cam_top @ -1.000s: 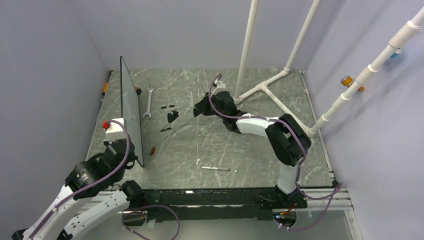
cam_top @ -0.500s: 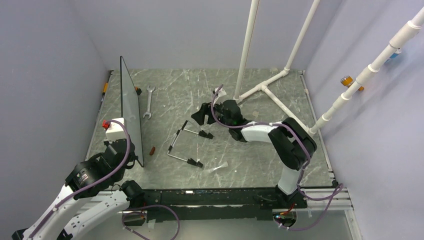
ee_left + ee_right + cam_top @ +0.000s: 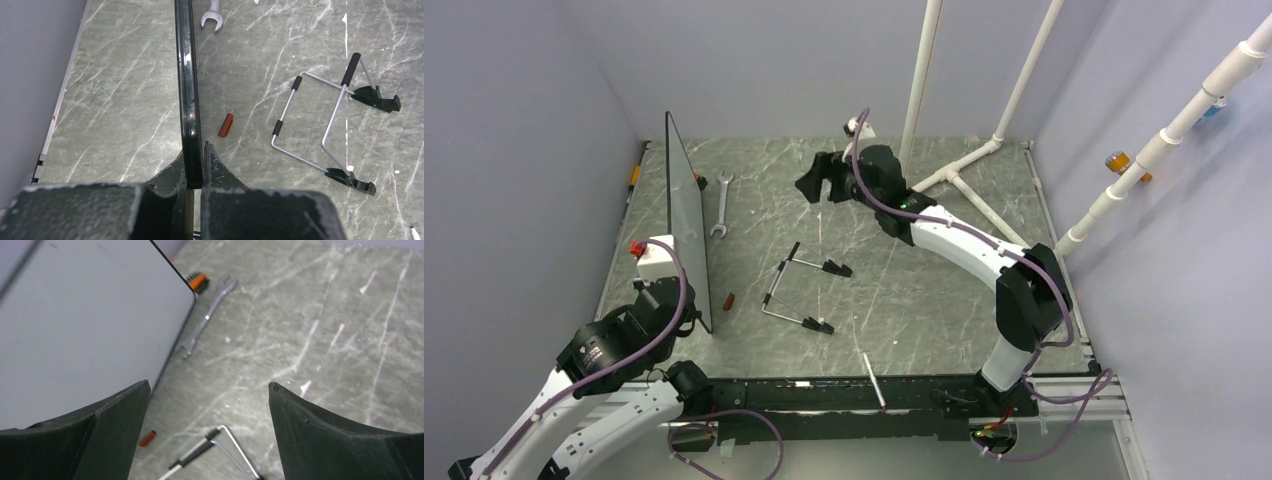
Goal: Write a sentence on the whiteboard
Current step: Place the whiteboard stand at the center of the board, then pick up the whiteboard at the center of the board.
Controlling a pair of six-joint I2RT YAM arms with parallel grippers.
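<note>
The whiteboard (image 3: 686,215) stands on edge at the left of the table, seen edge-on as a dark rim (image 3: 187,75). My left gripper (image 3: 688,308) is shut on its near end, one finger on each face (image 3: 194,167). In the right wrist view the board's white face (image 3: 75,320) is blank; no sentence shows. My right gripper (image 3: 814,186) hangs above the table's back middle, open and holding nothing (image 3: 209,385). A thin marker (image 3: 874,378) lies at the table's front edge.
A folding wire stand (image 3: 799,292) (image 3: 330,125) sits open mid-table. A small red cap (image 3: 730,298) (image 3: 226,124) rests beside the board. A wrench (image 3: 721,205) (image 3: 207,320) lies at back left. White pipes (image 3: 969,165) stand at back right.
My right gripper opened, let go of the wire stand, which now lies on the table, and rose toward the back. The marker moved to the front edge. The left arm stayed still.
</note>
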